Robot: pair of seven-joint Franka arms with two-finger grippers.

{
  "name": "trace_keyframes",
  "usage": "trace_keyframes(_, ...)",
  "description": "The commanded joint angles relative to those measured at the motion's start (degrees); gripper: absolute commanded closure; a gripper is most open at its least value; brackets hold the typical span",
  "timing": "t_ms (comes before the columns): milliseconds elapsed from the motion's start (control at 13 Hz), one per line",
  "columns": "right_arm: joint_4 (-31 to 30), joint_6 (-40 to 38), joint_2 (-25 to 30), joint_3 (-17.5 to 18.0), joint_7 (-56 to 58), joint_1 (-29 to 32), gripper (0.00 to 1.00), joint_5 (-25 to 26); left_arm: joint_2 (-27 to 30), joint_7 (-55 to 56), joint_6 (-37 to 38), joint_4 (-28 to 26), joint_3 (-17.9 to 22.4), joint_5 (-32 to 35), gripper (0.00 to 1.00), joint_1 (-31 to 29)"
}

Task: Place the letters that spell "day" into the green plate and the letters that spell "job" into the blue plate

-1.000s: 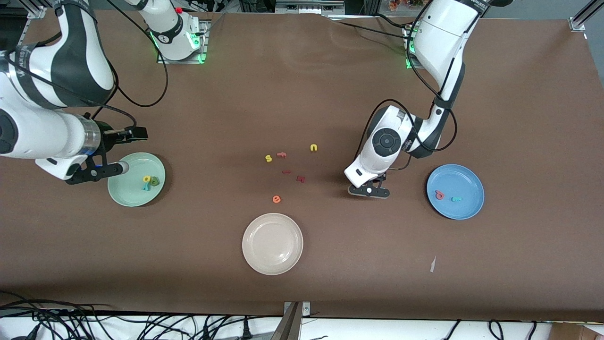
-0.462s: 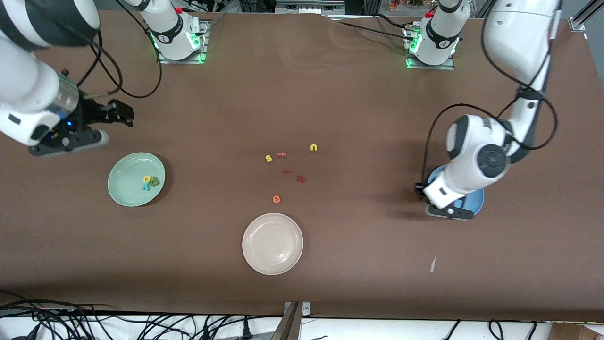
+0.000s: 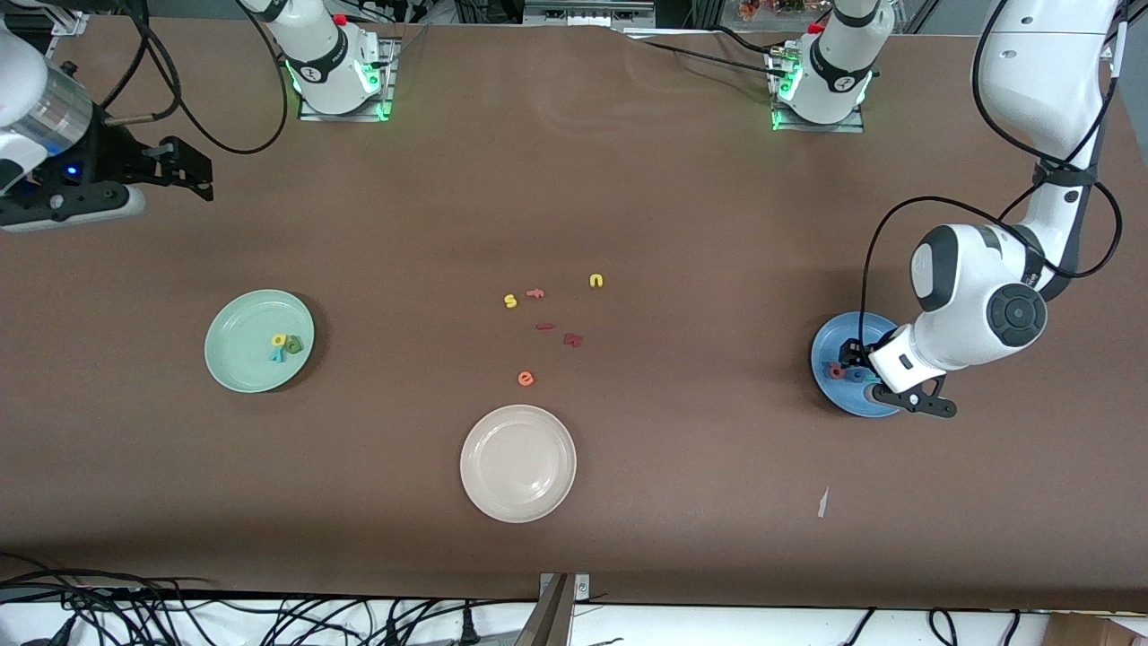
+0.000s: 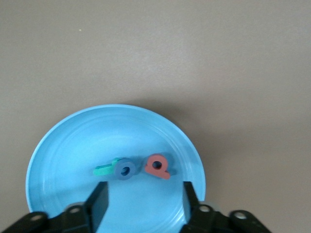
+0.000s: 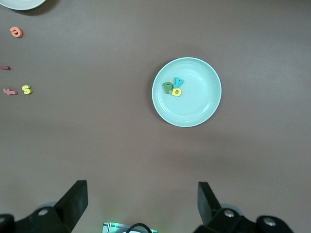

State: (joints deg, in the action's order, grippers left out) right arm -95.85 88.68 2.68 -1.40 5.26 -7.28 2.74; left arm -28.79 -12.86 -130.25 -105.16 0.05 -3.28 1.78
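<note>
Teal "j" (image 4: 106, 169), blue "o" (image 4: 126, 170), pink-red "b" (image 4: 158, 166) in a row beneath spread left gripper (image 4: 144, 205); right gripper (image 5: 141, 204) spread.

"j" (image 4: 103, 169), "o" (image 4: 126, 170), "b" (image 4: 158, 166) lie in one plate (image 4: 58, 145); "d" (image 5: 167, 87), "a" (image 5: 177, 91), seemingly "y" (image 5: 179, 81) in another (image 5: 204, 104).

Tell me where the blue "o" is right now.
The blue "o" lies in the blue plate at the left arm's end of the table, between the teal "j" and the pink-red "b", under the left gripper.
</note>
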Motion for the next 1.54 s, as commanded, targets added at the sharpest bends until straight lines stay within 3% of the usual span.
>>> trace_keyframes(0, -1.9, 1.1, 1.6, -2.3, -0.3, -0.3, 0.0, -1.8, 7.1, -0.5, -2.1, -6.4, -0.4, 0.0, 0.0, -1.3)
trace_keyframes(231, -1.9, 1.1, 1.5, -3.2, -3.0, -0.5, 0.0, -3.6, 15.0, -0.6, -3.3, -14.6, -0.6, -0.1, 0.0, -1.8)
trace_keyframes(385, -1.8, 1.1, 1.4, -3.2, -4.8, -1.1, 0.0, -4.0, 20.6, -0.5, -2.3, -15.1, -0.6, -0.1, 0.0, -2.7)
trace_keyframes(846, -1.5, 0.7, 0.9, -3.1, -4.8, -1.1, 0.0, -3.3, 39.5, 1.5, 18.0, -13.8, -0.7, 2.6, 0.0, -5.0)
trace_keyframes(1154, -1.4, 0.6, 0.4, -3.1, -4.8, -0.6, 0.0, -3.1, 42.2, 13.1, 38.4, -1.6, -2.6, 4.4, 0.0, -5.0)
trace_keyframes(1462, -1.4, 0.6, 0.4, -3.1, -4.7, -0.6, 0.0, -3.1, 38.1, 20.8, 42.2, 6.1, -5.1, 3.8, 0.0, -4.8)
